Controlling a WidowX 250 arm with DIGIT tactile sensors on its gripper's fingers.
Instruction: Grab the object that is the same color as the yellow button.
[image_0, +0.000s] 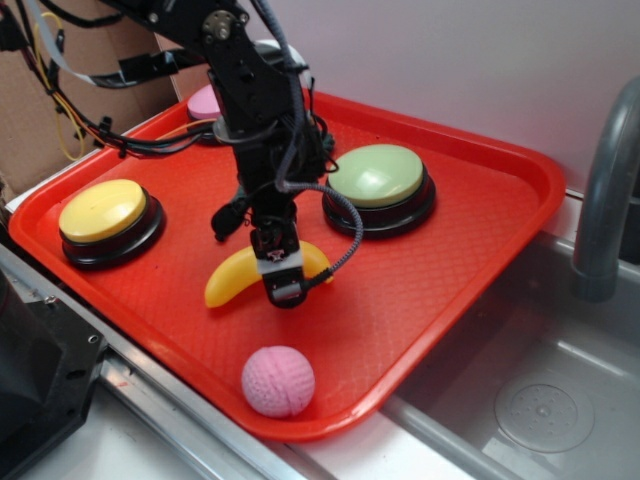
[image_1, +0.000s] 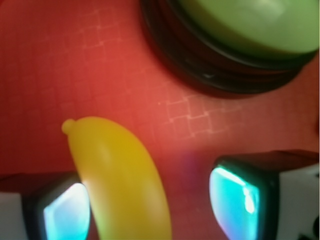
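1. On your left, the yellow button (image_0: 103, 210) sits near the tray (image_0: 480, 260) rim.
2. Mid-tray, the banana (image_0: 232, 277) lies on open red floor, with the ball (image_0: 278, 381) near the front rim.
3. Your hand (image_0: 283, 290) is open astride the banana; its left pad (image_1: 65, 215) touches it.
4. The green button (image_0: 378, 176) stands just beyond.

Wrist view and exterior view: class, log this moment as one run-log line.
target: banana on red tray | gripper: jaws open, straddling banana, left pad touching | grasp: not closed | yellow button: untouched
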